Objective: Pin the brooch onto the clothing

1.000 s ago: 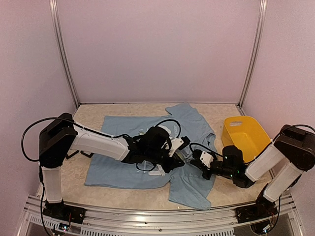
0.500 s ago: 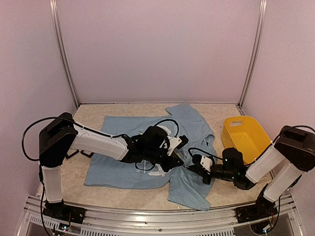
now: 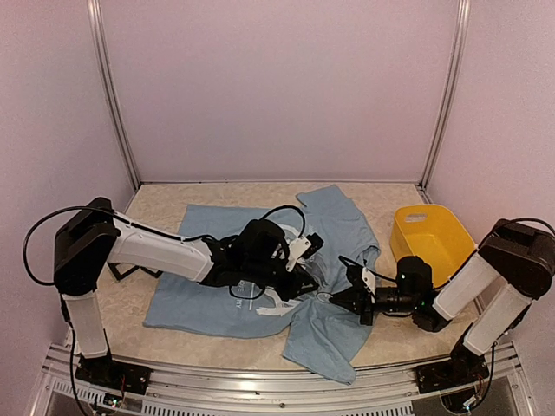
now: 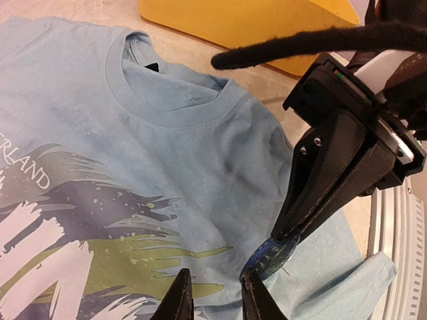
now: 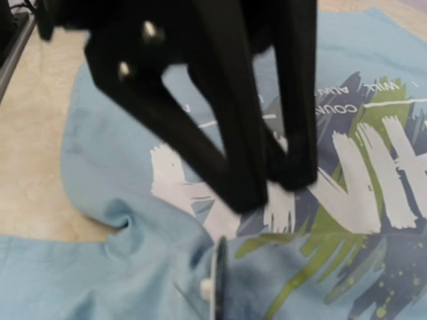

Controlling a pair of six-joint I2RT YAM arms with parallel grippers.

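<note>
Brooch (image 4: 272,255), dark blue, pinched in the right tool (image 4: 280,239) at lower centre, just over a light blue T-shirt (image 4: 167,147) spread on the desk (image 3: 165,204). Left tool (image 4: 215,293) slightly spread just beside it. Yellow bin (image 3: 434,238) at right.

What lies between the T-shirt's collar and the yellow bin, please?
Only a bare strip of tabletop, shown in the left wrist view between collar and bin.

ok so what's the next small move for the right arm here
Probably ease the right gripper down slightly. It grips the brooch on edge right at the shirt, beside the left gripper, and the brooch apparently is not yet pinned.
</note>
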